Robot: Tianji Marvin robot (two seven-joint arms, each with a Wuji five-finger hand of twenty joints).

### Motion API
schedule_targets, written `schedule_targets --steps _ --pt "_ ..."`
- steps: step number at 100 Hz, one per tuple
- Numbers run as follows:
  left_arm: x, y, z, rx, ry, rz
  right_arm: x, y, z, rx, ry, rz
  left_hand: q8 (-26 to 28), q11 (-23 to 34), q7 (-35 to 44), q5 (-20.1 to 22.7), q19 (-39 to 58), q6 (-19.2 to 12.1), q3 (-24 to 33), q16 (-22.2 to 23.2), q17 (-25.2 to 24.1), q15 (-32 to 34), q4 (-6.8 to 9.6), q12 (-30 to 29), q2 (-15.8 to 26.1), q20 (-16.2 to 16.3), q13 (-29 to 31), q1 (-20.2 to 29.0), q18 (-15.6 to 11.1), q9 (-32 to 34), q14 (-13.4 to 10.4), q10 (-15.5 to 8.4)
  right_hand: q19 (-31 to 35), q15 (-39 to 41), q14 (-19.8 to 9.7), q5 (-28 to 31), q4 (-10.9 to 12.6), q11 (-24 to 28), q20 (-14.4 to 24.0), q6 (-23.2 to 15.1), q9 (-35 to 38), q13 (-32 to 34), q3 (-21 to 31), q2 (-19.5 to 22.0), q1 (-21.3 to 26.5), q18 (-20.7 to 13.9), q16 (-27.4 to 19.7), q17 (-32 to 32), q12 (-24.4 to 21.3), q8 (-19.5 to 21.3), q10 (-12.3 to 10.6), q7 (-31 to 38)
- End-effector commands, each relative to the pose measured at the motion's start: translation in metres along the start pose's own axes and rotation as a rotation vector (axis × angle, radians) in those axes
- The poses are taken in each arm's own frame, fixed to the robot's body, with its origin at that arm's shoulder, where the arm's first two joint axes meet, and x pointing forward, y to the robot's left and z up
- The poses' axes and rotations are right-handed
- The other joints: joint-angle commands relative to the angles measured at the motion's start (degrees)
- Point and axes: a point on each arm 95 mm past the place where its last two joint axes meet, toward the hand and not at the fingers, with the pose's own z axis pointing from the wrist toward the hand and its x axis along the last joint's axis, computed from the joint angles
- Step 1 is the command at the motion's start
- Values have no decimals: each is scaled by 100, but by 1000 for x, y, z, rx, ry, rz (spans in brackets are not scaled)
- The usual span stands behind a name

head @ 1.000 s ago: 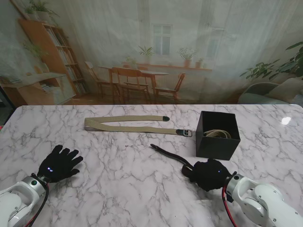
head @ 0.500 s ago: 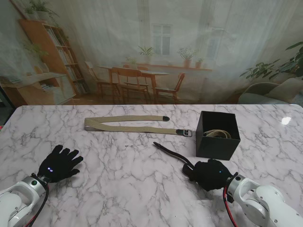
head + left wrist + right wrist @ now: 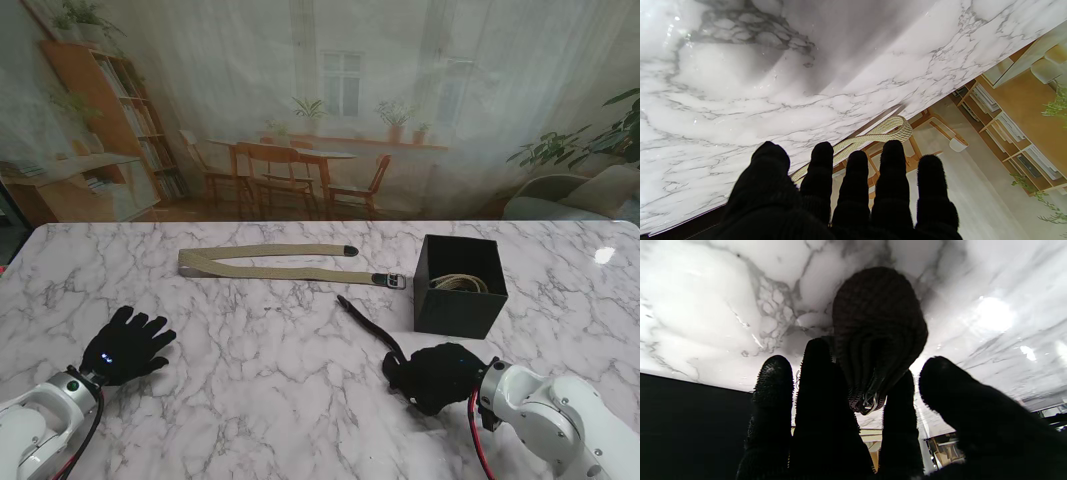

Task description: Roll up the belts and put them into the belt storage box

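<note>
One wrist view alone shows coiled black belt (image 3: pixel 878 340), buckle (image 3: pixel 870 403)

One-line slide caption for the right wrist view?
Right hand fingers curled around a partly rolled dark belt over the marble table.

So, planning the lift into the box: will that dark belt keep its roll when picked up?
Probably not unaided. The dark belt is coiled inside the right hand, yet its tail trails limp, so it looks floppy. Likely light; the coil may spring loose.
</note>
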Motion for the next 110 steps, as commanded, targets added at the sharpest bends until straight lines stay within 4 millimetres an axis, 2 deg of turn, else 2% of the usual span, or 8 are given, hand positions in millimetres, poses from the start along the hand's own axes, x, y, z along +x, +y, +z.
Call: schedule_targets --steps 1,23,34,44,58,72,81,110 --pt "2 2 0 -14 4 -3 1 -9 -2 34 3 -18 42 23 -35 -92 -19 166 -85 85 -48 112 -96 -27 263 89 -51 48 206 -172 94 146 -106 -287 -101 -382 244 183 1 1290 -11 26 289 -160 -189 -131 -230 -53 35 139 -777 -221" --pt "2 3 0 -15 0 -7 3 -5 -3 62 -1 -21 40 24 -39 -99 -21 169 -74 85 -46 112 -93 -26 270 87 -59 80 208 -171 91 150 -272 -664 -286 -663 561 183 -216 1405 -148 110 2748 -1382 871 -373 -601 144 -108 468 -808 -356" --pt "1 2 0 -16 0 -6 4 -3 -5 60 -10 -51 40 25 -37 -97 -21 170 -72 87 -42 115 -93 -25 272 86 -56 94 200 -176 94 145 -331 -697 -536 -748 528 194 -357 1181 47 263 2807 -1526 1655 -583 -684 298 -176 585 -1048 -201" --pt "1 2 0 -14 2 -7 5 -2 -6 59 -18 -100 38 26 -41 -109 -20 170 -70 88 -42 118 -92 -25 275 84 -56 116 198 -181 94 155 286 -715 -864 -748 -254 91 -2085 944 462 480 2700 -1984 2581 -478 -835 333 -350 582 -1364 86" --pt "1 2 1 -13 4 -7 5 -4 -6 73 -36 -164 38 28 -38 -110 -18 164 -73 89 -39 121 -93 -25 278 83 -54 130 194 -185 96 150 470 -771 -1238 -717 -517 -562 -2569 658 1256 665 2173 -1874 2795 -628 -1078 492 -688 492 -1965 441" --pt "2 3 0 -12 3 -11 3 -7 -4 77 -39 -191 22 27 -77 -197 -20 150 -82 91 -44 123 -95 -26 280 81 -57 118 194 -214 88 152 351 -628 -1404 -637 -146 -1077 -2303 376 1925 910 1537 -1646 2081 -949 -1164 878 -923 333 -2280 837" --pt "2 3 0 -13 3 -11 3 -8 -2 54 -34 -198 22 32 -74 -188 -20 150 -80 92 -45 125 -94 -25 279 81 -57 125 200 -205 93 151 -40 -576 -1386 -395 -449 -1184 -971 201 2318 1177 1093 -1894 1691 -1122 -1055 1190 -942 341 -2361 971" --pt "2 3 0 -16 3 -12 2 -12 1 -20 -32 -215 25 34 -64 -170 -24 144 -77 92 -49 123 -94 -25 285 79 -56 136 200 -197 95 148 160 -112 -1214 479 -951 -1073 -635 -76 2938 1663 18 -2372 1180 -952 -726 1517 -762 395 -2240 1084"
